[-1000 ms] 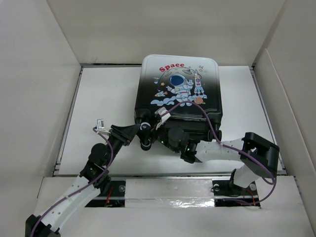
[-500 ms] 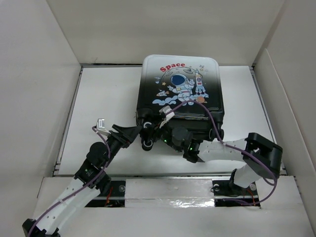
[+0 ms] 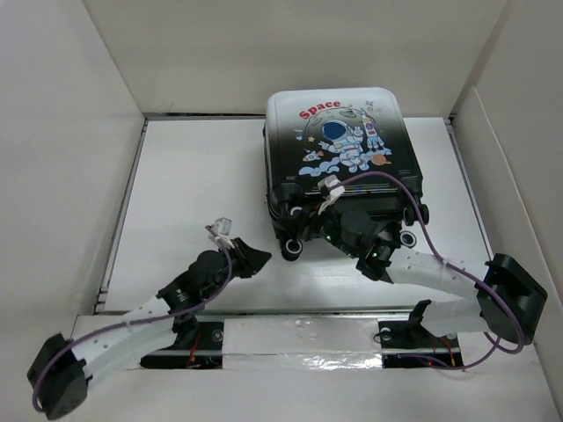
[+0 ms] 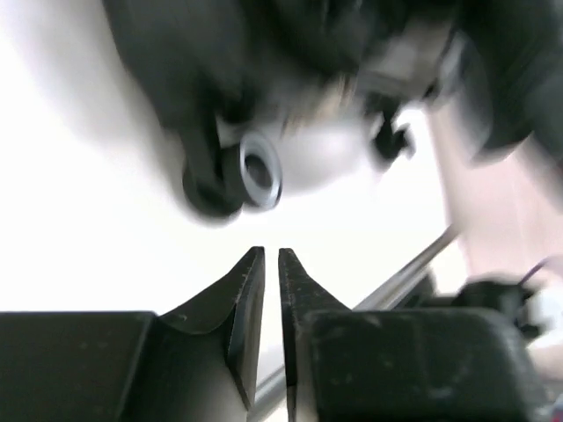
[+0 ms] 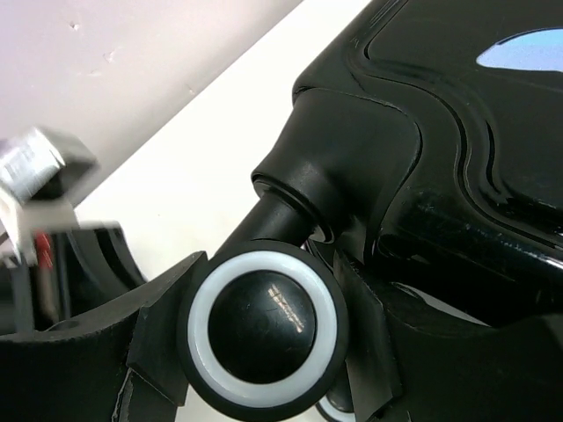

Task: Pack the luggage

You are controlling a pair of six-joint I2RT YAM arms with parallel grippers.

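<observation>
We find the luggage lying flat and closed on the white table, toward the far right of the surface. Its printed astronaut face is turned up and its wheeled end faces the arm bases.

The right gripper is at that wheeled end. Its wrist view shows a black wheel with a white ring seated between the two fingers, which press on it from either side. We record this gripper as clamped on the wheel. The glossy black shell rises just behind the wheel's stem. From overhead we can tell that it is a wheel at the left corner.

The left gripper sits low over the table, near the luggage's left wheeled corner but apart from it. Its wrist view shows the fingertips drawn together with only a thin slit between them and nothing held. Another wheel appears blurred beyond the fingertips.
</observation>
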